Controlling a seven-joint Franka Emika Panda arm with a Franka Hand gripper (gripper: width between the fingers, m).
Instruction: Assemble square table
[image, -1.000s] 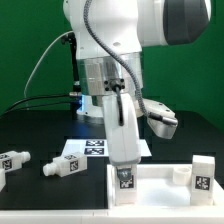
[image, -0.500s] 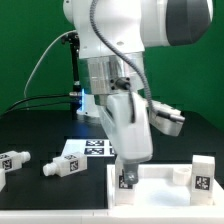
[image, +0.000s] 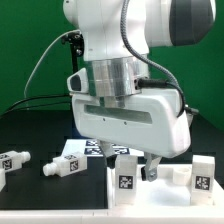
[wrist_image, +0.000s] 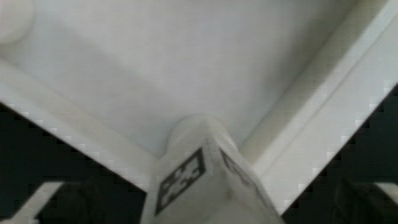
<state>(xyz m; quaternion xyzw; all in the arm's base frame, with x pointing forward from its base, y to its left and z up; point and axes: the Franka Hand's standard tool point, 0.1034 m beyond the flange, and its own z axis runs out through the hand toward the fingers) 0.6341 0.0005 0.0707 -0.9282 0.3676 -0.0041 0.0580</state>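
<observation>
Straddles short white tagged blocky leg (image: 125, 172), upright at left corner of white raised-rim plastic square slab (image: 165, 188), two-finger gripper (image: 130, 162) spread wide, clasping nothing. Farther left: three similar loose legs (image: 62, 166) (image: 10, 160).

4 legs (image: 65, 166), 1 sq. slab (image: 166, 187), 1 marker board (image: 72, 148)

arm (image: 120, 40): upright, wrist pointing down | hand (image: 130, 165): broadside to exterior view | fingers (image: 152, 168): spread wide
</observation>
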